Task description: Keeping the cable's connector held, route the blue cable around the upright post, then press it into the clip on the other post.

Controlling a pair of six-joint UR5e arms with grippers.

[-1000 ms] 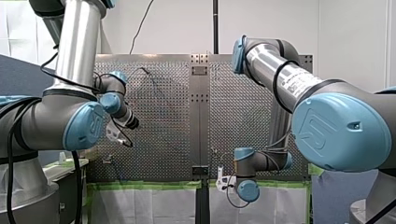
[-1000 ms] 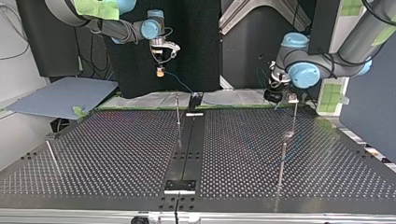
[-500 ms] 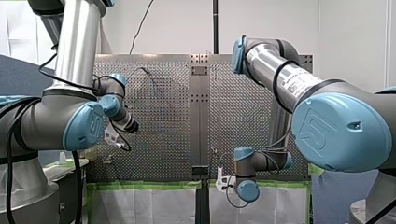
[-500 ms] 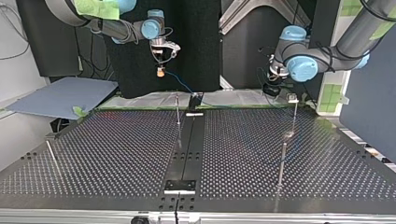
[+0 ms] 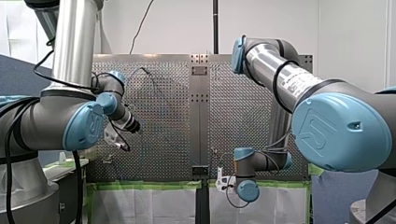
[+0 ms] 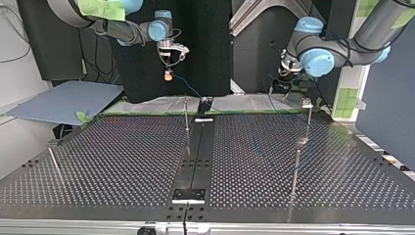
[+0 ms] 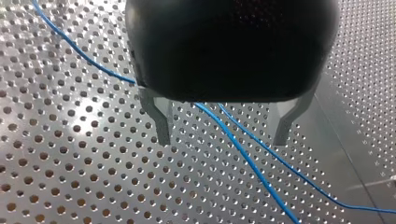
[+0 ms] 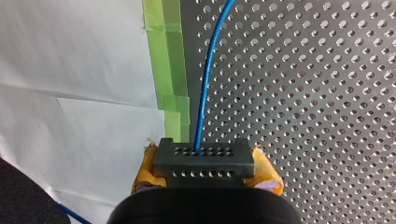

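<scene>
My right tool point(image 8: 204, 164) clenched on dark grey connector block point(image 8: 204, 156), held off the perforated metal worktop point(image 8: 303, 93) edge; thin blue cable point(image 8: 209, 74) runs ahead. My left tool point(image 7: 223, 137) released, hovering tilted above worktop, cable passing between its fingers.

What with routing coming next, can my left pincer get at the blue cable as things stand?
Probably yes: my left pincer hangs open, the blue cable crosses ahead of the gap between its fingers, and nothing shows in the way.
</scene>
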